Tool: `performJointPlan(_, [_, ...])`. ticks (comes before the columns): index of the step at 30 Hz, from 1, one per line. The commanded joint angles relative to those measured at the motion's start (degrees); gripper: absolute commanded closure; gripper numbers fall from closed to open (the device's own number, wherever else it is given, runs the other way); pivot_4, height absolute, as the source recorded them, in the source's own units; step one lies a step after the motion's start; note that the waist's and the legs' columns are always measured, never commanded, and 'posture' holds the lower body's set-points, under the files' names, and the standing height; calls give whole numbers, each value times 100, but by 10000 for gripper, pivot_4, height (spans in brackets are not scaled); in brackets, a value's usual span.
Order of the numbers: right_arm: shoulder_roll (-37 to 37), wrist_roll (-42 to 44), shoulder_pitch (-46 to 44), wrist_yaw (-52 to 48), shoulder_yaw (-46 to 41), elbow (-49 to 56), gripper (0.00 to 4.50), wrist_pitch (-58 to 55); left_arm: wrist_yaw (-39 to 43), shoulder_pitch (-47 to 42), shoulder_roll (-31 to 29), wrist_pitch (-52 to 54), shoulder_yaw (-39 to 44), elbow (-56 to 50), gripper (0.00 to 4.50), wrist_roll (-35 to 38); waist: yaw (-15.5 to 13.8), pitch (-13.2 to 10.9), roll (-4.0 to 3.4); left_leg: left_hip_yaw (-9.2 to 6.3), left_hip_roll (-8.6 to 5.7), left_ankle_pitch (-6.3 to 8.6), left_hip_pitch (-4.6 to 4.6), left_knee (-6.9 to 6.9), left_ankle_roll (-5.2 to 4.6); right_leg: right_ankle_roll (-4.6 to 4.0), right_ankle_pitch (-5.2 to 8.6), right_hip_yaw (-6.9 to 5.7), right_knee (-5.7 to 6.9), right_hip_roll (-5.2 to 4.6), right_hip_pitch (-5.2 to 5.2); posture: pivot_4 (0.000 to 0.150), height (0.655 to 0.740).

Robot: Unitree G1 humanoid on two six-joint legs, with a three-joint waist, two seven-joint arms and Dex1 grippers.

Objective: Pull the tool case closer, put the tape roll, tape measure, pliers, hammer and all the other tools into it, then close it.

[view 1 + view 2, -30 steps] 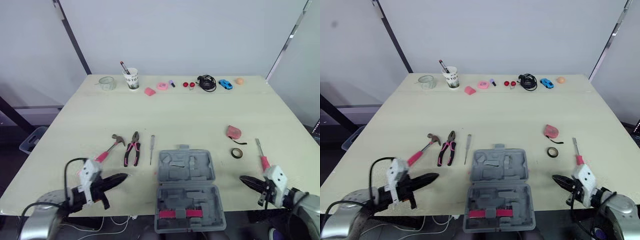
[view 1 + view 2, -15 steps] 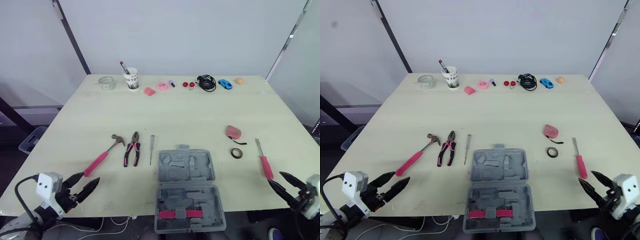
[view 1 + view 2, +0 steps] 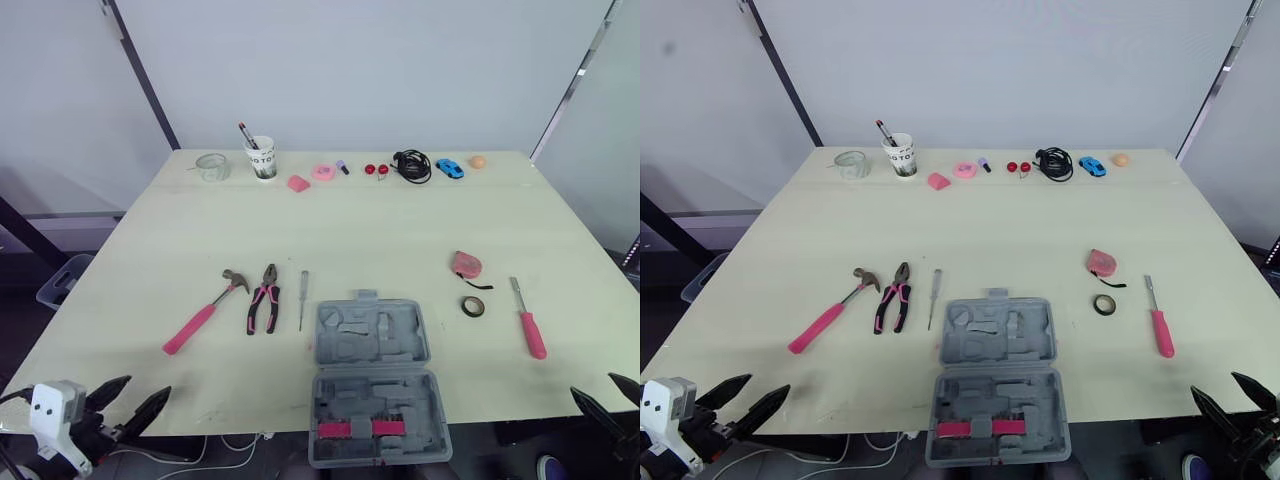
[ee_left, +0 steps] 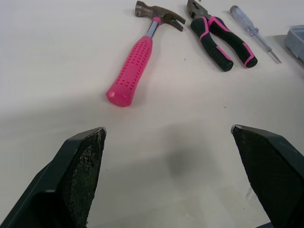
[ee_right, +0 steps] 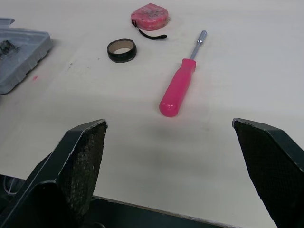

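Since nothing is in hand, both pincers hang empty off the near edge of the pale wooden table point(image 3: 400, 230): the left gripper point(image 3: 148, 386) at the near-left corner, fingers spread wide; the right gripper point(image 3: 592, 384) at the near-right corner, likewise wide.

Item 1, grey moulded-plastic tool case point(image 3: 372, 385): lies open at the near middle, reaching the table's near edge. Likely light, stiff and hollow, so it should slide readily. Best hold: a side wall, or the small handle on its far rim.

Item 2, pink-handled claw hammer point(image 3: 205, 312): left of the case. Head-heavy by the look; grip the handle close to the head.

Item 3, black-and-pink pliers point(image 3: 264, 300): between the hammer and a slim clear-handled screwdriver point(image 3: 303, 298) (thin, apt to roll). Rubbery grips; pinch across both.

Item 4, pink tape measure point(image 3: 467, 264): right of the case, farther off. Rounded and smooth; may slip.

Item 5, black tape roll point(image 3: 474, 306): just nearer than item 4. Light; pinch the ring wall.

Item 6, pink-handled screwdriver point(image 3: 527, 320): rightmost; take the handle.
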State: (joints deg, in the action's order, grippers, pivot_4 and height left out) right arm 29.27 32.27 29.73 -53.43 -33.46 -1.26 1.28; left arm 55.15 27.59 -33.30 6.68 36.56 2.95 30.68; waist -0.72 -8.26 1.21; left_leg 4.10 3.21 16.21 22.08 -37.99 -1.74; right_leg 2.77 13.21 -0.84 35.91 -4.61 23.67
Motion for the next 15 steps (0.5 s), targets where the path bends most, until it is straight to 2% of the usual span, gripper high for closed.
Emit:
performJointPlan(1, [76,151,-46,-48,-186,8,548,9,74,-34,-106,-122,154,-42,0,90,0,-1,-2,0,0,0,0,0,0,0,0,0,0,0,0,1500,7400])
performJointPlan(10, [48,129,-117,-139,-81,103,548,-33,72,-168,-114,-95,65,-246,0,82,-1,2,3,2,-2,0,-2,12,-1,-2,-1,-6,-3,-1,0,1500,7400])
performJointPlan(15, [66,155,-195,-234,56,392,548,-134,-34,-172,-65,130,-115,-748,0,137,0,4,6,4,-3,-1,-2,12,-1,-3,-2,-3,-3,0,-1,1500,7400])
